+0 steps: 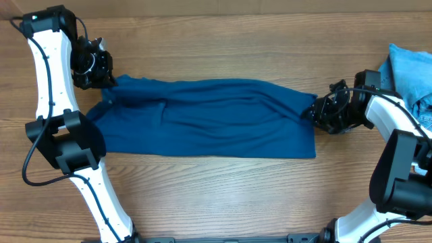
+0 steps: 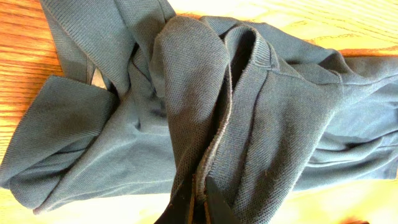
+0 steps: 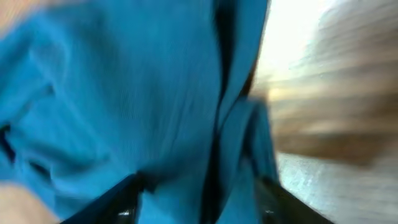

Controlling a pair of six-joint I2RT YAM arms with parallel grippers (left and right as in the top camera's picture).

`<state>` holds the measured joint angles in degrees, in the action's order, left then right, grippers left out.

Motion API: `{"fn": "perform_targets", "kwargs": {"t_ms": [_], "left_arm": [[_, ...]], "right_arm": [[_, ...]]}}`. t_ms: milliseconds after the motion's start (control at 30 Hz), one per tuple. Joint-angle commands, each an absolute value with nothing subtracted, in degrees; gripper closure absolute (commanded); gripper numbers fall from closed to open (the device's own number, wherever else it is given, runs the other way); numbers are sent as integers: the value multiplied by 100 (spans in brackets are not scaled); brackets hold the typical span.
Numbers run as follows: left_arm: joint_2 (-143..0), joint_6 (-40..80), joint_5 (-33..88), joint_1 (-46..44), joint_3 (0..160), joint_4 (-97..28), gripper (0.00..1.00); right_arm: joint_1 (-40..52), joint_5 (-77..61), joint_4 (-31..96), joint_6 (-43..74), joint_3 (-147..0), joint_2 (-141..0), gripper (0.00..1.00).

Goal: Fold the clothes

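Got a deep-blue shirt (image 1: 209, 118) laid out as a long band across the middle of the counter (image 1: 223, 47), bit wrinkly. Pinching a bunched fold at its upper-left end with the left pincer (image 2: 200, 186), clenched tight on the knit. Over at the shirt's right edge, on the move by the cloth with the right pincer (image 1: 317, 111), fingers (image 3: 124, 199) spread and released, fabric loose between them, pretty blurry up close though. Also seeing a lighter blue garment (image 1: 412, 71) heaped at the far right

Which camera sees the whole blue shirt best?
The overhead view: the shirt lies stretched out whole on the table. The left wrist view shows only one bunched end; the right wrist view shows just blurry fabric.
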<state>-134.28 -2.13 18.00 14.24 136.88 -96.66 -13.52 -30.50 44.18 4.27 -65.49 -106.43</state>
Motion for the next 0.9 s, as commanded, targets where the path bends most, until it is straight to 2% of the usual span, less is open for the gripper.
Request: {"fn": "perform_targets", "kwargs": {"t_ms": [0,100,233,300,600,733,867], "left_arm": [[-13413,-366,1809,1435,13782,-9684,95],[-13413,-366,1809,1433,13782,-9684,96],[-13413,-368,1809,1426,13782,-9682,96],[-13413,-366,1809,1424,13782,-9684,96],[-13413,-368,1933,1424,13782,-9682,95],[-13413,-368,1938,1422,13782,-9684,95],[-13413,-368,1957,1424,13782,-9682,95]], "right_arm": [[-1470,-2818,3817,812,-6639,-10477,22],[-1487,-2856,3505,1057,-6639,-10479,23],[-1422,-2847,3301,1122,-6639,-10495,29],[-1372,-2834,3221,1249,-6639,-10556,36],[-1155,-2853,2779,1492,-6635,-11032,39],[-1081,-2860,2589,1509,-6635,-11216,43],[-1033,-2853,2381,1507,-6635,-11290,51]]}}
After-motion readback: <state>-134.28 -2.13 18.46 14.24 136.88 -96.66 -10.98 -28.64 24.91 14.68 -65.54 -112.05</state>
